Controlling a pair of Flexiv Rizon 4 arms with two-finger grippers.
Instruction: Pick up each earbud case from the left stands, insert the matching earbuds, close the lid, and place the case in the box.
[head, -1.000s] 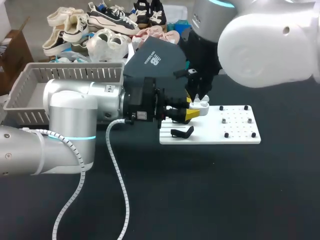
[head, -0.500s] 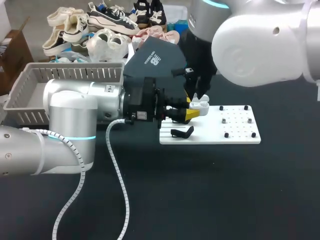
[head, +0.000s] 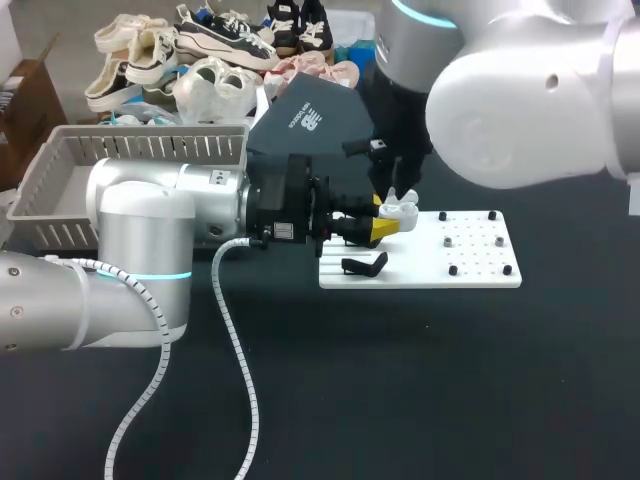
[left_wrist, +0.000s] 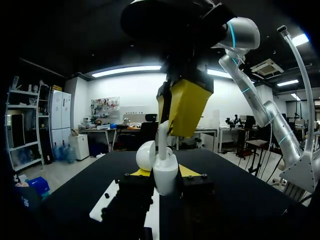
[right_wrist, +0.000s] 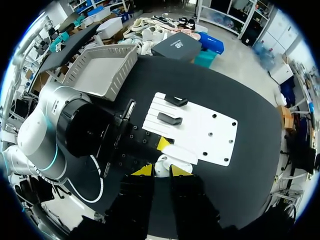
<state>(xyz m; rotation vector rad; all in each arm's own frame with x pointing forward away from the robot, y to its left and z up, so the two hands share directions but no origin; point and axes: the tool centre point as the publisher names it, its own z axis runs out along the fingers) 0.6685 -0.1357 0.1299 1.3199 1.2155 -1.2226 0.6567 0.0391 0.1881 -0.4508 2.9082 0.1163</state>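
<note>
My left gripper (head: 378, 228) is shut on a white earbud case (head: 403, 212), held over the far edge of the white stand board (head: 470, 262). The case (left_wrist: 166, 172) sits between the left fingers with its round lid (left_wrist: 146, 156) open. My right gripper (head: 397, 193) hangs straight above the case. Its yellow tips (left_wrist: 185, 107) pinch a white earbud (left_wrist: 162, 137) whose stem reaches down into the case. In the right wrist view the right gripper (right_wrist: 161, 171) is directly over the case (right_wrist: 167, 163).
Two black stands (right_wrist: 176, 100) (right_wrist: 169, 119) lie on the board's left part, and small black pegs (head: 452, 270) dot its right part. The grey basket (head: 60, 160) stands at the far left, behind my left arm (head: 150, 230).
The right arm's upper body has shifted slightly left in the head view. Its gripper stays over the case, and the left arm has not moved.
</note>
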